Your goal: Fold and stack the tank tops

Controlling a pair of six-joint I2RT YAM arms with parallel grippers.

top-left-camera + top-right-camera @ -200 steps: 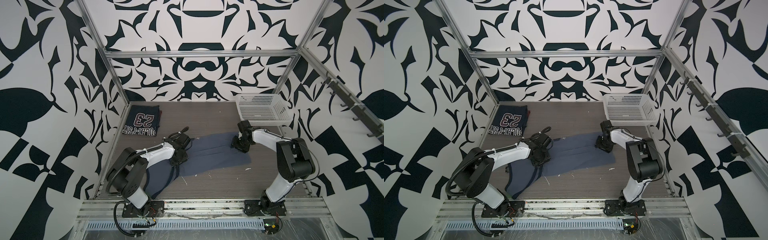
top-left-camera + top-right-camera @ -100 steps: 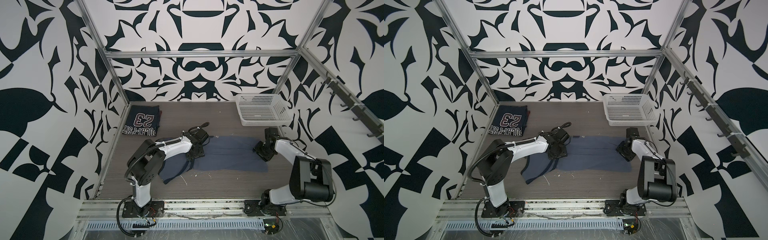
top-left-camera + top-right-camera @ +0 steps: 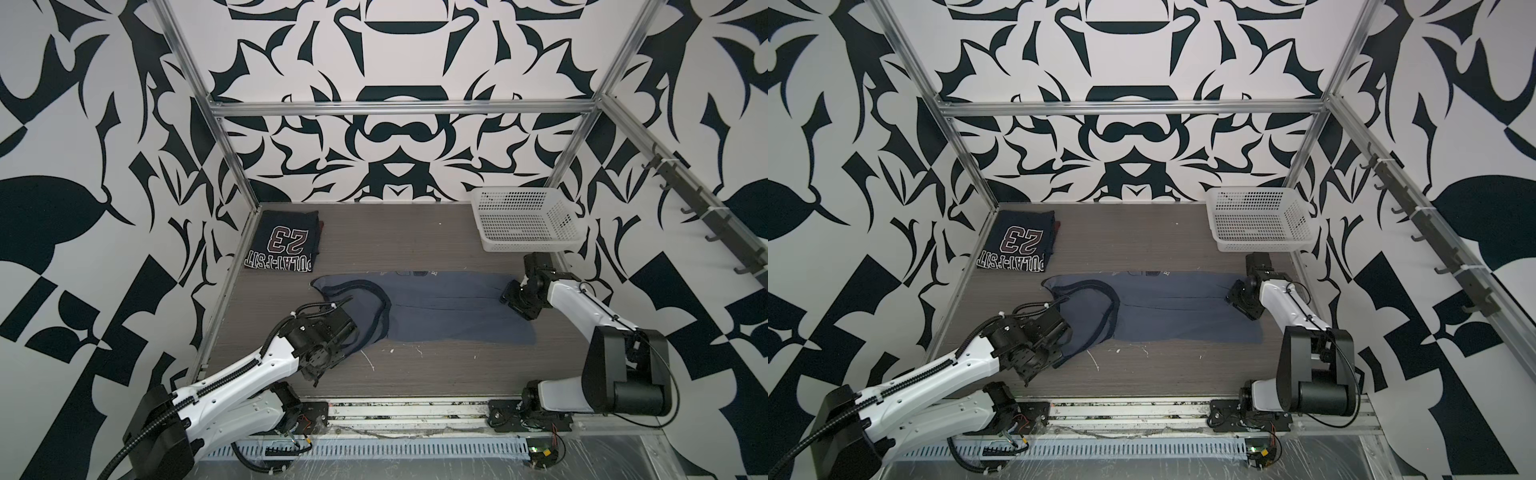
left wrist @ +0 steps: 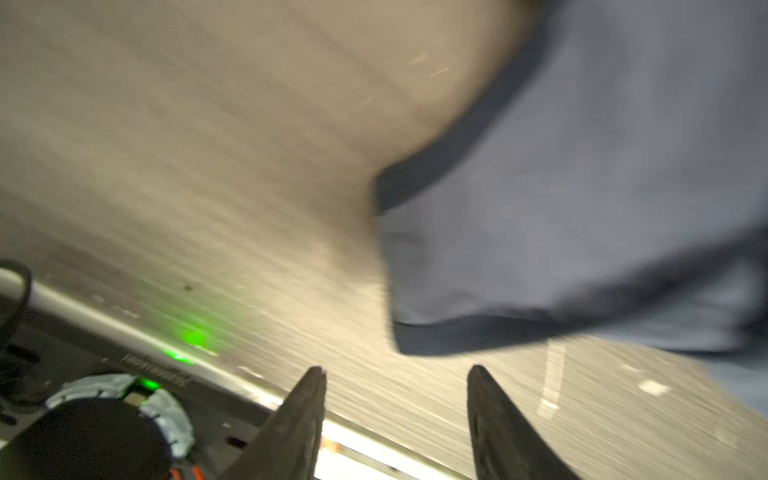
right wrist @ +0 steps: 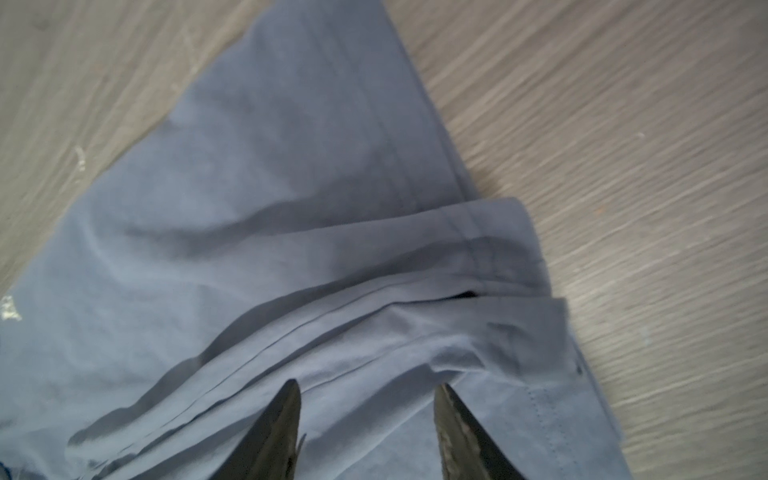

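Slate-blue tank top (image 3: 449,307) lies flat near navy tank top (image 3: 286,245) & basket (image 3: 523,246); left gripper (image 4: 397,374) open, empty; right gripper (image 5: 368,390) open, resting on its hem.

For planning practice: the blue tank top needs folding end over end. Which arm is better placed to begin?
Probably right: the right hand sits on the hem end of the blue tank top. The left hand hangs open over the bare table, off the straps.
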